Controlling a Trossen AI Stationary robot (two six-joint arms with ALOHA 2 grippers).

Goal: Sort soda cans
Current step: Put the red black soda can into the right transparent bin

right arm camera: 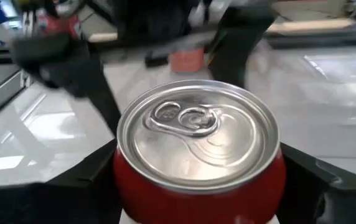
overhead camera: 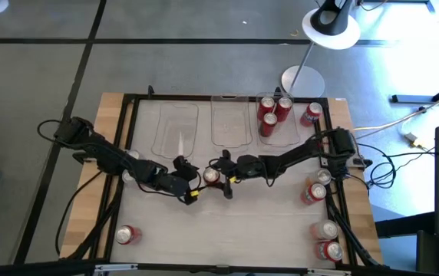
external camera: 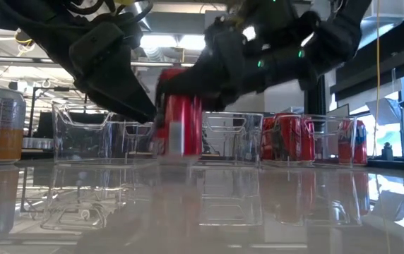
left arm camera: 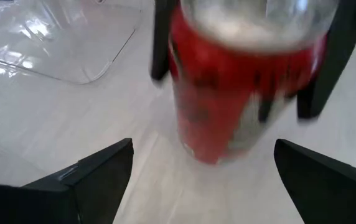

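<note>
- A red can (overhead camera: 212,175) is held upright just above the table (overhead camera: 235,230), near the middle, between the two grippers.
- The right gripper (overhead camera: 221,175) is around this can: its two fingers (right arm camera: 84,177) stand on either side of the red wall, holding it, and the silver top shows between them.
- The left gripper (overhead camera: 186,178) is just beside the same can, on the side away from the right gripper; its fingers (left arm camera: 97,180) are spread wide and hold nothing.
- Behind both grippers, at the far edge of the table, three clear bins stand in a row; the right bin (overhead camera: 277,132) holds three red cans (overhead camera: 272,111), the left bin (overhead camera: 175,129) and the middle bin (overhead camera: 230,123) show no cans.
- One can (overhead camera: 311,114) stands just outside the right bin.
- Four more cans (overhead camera: 321,218) are along the right edge, well apart from the grippers.
- One can (overhead camera: 127,234) stands near the front left corner.
</note>
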